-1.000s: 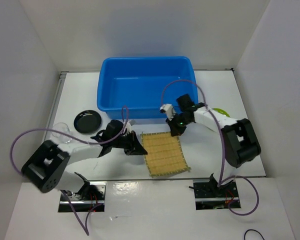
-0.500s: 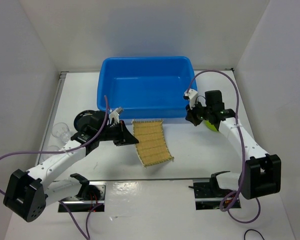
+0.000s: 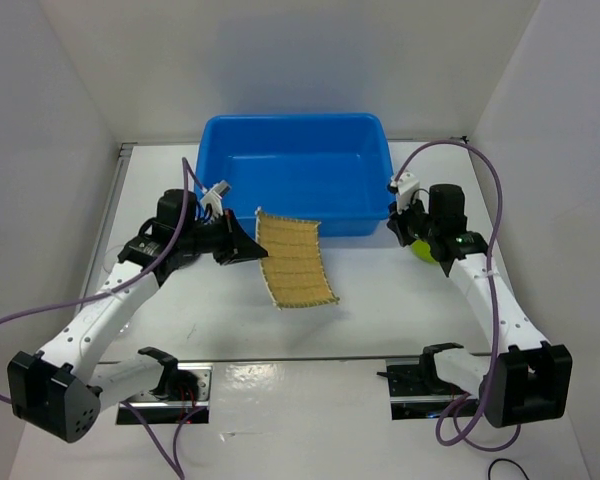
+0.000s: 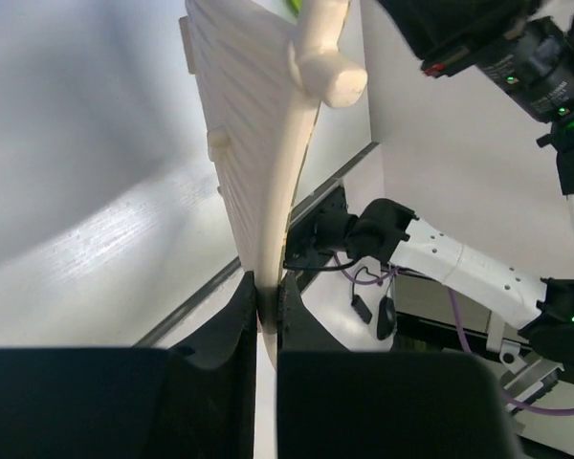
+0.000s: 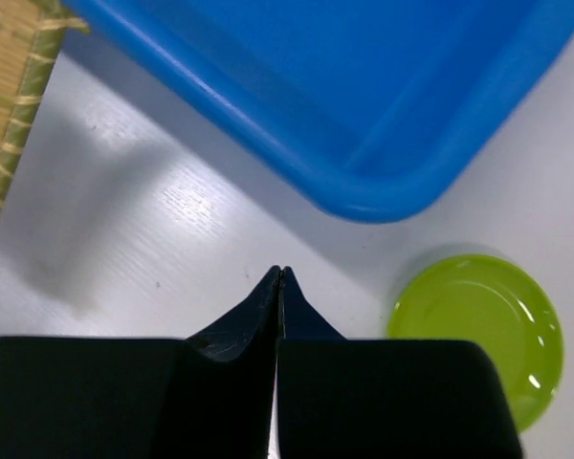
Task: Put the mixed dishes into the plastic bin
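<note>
Plastic bin point(image 3: 290, 119) holds nothing yet. Left pincer point(image 3: 246, 244) is clamped on the bamboo mat point(image 3: 296, 262), which is raised beside the bin. Right pincer point(image 5: 278, 274) is closed and empty; the lime-green plate point(image 5: 478, 330) sits untouched on the counter point(image 3: 380, 300).

Blue bin point(image 3: 292, 185); tan woven mat point(image 3: 295, 262); lime-green plate point(image 5: 478, 330).

Left arm point(image 3: 92, 322): white tube links between chunky black joint housings, the biggest black block farthest from the jaws.
Right arm point(image 3: 496, 300): same build, white links and black joints.
Jaws: matte black on both arms, wedge-shaped, narrowing to thin tips.
Wrist tabs point(image 3: 405, 184): a small white piece just behind each set of jaws.
Cables point(image 3: 450, 143): thin purple leads looping away from behind the jaws.
Lights point(image 4: 503, 76): tiny green dots on the right arm's black housing.
Bases point(image 3: 430, 385): black brackets on silvery rails, farthest from the jaws.
</note>
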`<act>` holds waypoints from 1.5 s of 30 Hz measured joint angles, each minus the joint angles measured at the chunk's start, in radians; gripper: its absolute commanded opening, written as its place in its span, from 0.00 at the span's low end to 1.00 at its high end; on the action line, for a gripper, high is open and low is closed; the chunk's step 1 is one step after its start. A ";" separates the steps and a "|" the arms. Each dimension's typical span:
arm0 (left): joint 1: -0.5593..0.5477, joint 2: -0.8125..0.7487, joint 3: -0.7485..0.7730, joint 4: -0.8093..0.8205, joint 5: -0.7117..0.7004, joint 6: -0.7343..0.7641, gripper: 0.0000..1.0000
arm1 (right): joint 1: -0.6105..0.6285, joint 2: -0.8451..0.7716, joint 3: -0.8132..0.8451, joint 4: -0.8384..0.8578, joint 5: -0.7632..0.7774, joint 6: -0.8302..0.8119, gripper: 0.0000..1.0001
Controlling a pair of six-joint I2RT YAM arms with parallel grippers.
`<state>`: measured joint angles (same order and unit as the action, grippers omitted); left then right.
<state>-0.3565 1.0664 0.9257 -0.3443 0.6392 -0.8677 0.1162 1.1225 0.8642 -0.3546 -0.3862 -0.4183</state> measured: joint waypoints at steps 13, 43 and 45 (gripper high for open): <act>0.048 0.119 0.162 -0.120 0.098 0.004 0.00 | -0.038 -0.045 -0.008 0.060 0.063 0.036 0.00; 0.045 0.072 -0.012 -0.014 0.280 -0.003 0.00 | -0.038 -0.032 -0.023 0.079 0.099 0.036 0.00; 0.045 0.072 -0.016 -0.013 0.284 -0.004 0.00 | -0.038 -0.032 -0.023 0.079 0.099 0.036 0.00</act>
<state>-0.3111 1.1385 0.9096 -0.3576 0.9230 -0.8715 0.0784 1.0908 0.8410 -0.2756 -0.2871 -0.3824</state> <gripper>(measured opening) 0.058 0.001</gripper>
